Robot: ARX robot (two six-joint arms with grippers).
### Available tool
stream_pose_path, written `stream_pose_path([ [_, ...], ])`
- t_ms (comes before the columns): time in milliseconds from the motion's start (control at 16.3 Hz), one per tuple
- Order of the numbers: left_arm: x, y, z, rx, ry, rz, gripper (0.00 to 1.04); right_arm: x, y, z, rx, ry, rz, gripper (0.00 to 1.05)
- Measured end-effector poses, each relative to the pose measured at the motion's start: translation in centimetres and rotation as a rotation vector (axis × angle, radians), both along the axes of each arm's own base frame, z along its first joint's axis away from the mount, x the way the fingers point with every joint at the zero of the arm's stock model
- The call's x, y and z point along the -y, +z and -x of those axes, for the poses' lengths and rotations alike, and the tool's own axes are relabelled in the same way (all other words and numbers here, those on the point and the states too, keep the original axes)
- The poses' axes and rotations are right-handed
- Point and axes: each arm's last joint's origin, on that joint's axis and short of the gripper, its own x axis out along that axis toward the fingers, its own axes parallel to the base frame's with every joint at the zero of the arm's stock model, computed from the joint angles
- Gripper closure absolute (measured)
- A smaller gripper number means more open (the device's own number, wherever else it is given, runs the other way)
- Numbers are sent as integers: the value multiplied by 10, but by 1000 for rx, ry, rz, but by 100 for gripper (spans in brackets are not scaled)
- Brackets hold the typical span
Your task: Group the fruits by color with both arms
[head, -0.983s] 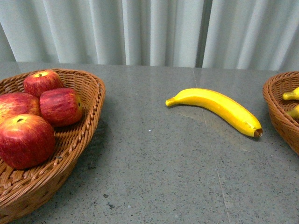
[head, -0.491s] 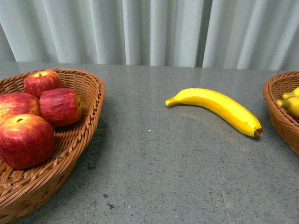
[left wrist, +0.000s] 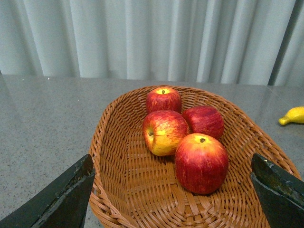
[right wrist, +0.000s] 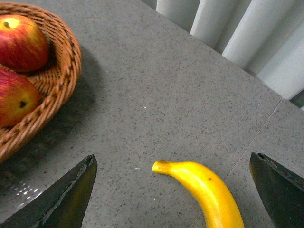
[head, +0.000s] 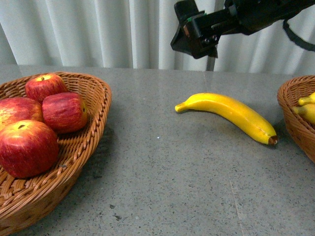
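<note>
Left wrist view, left basket (head: pixel 96 93): four apples (head: pixel 64 112) inside; left gripper (left wrist: pixel 171 164) spread wide and empty above them.
Banana (head: pixel 231 114): loose on table (head: pixel 162 177), centre-right.
Right gripper (right wrist: pixel 172 159): fingers wide apart, over the stem end.
Right basket (head: pixel 290 115): other bananas (head: pixel 306 112).
Risk: gripped at its end, the curved banana may swivel and slip.

Four apples (head: pixel 65 112) show at the left of the frame, all in one basket (head: pixel 101 98). There are two baskets in all, the second basket (head: pixel 290 115) cut off by the right edge. Three bananas are in sight. One banana (head: pixel 226 112) lies at centre right on the surface (head: pixel 162 172). Two more sit at the right edge in the second basket, an upper banana (head: pixel 308 100) and a lower banana (head: pixel 306 113). One arm (head: pixel 246 14) shows at the upper right.
</note>
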Motion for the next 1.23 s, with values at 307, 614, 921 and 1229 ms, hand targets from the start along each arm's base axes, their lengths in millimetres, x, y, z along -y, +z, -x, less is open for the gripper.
stream_pose_path([
  [307, 0, 0, 0, 0, 0, 0, 7, 5, -40, -41, -102, -25, 104, 7],
  [614, 0, 0, 0, 0, 0, 0, 7, 18, -60, -59, -186, -15, 244, 7],
  [921, 0, 0, 0, 0, 0, 0, 7, 20, -71, -65, -213, -49, 372, 7],
  [1229, 0, 0, 0, 0, 0, 0, 7, 15, -87, -62, -249, -43, 432, 7],
])
